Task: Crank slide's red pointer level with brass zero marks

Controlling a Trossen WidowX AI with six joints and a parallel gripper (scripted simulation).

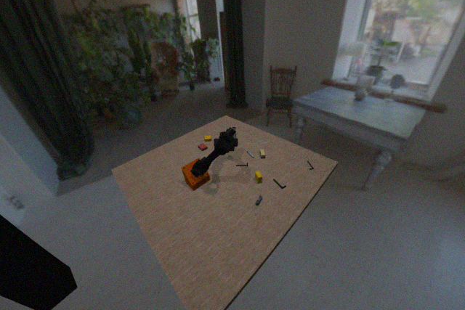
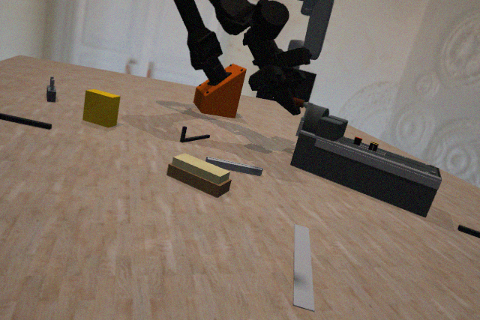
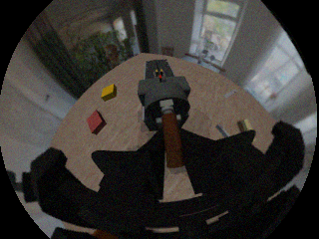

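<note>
The dark grey machine (image 2: 360, 180) (image 3: 163, 89) stands on the table, its crank housing toward the arm. It is hidden behind the arm in the top view. The brown crank handle (image 2: 298, 102) (image 3: 172, 149) sticks out from the housing toward my gripper. My gripper (image 2: 295, 106) (image 3: 167, 129) is shut on this handle, one finger on each side. The red pointer (image 2: 358, 139) (image 3: 160, 77) sits on the slide between the housing and the brass zero marks (image 2: 373, 145) (image 3: 157, 71). It is a short way from the marks on the housing side, not level with them.
A yellow block (image 1: 207, 138) (image 3: 109, 92) and a red block (image 1: 202, 147) (image 3: 96, 122) lie left of the machine in the wrist view. A pale-topped brown block (image 2: 199, 174) (image 1: 261, 153), a grey bar (image 2: 234, 165) and a light strip (image 2: 303, 266) lie on its other side.
</note>
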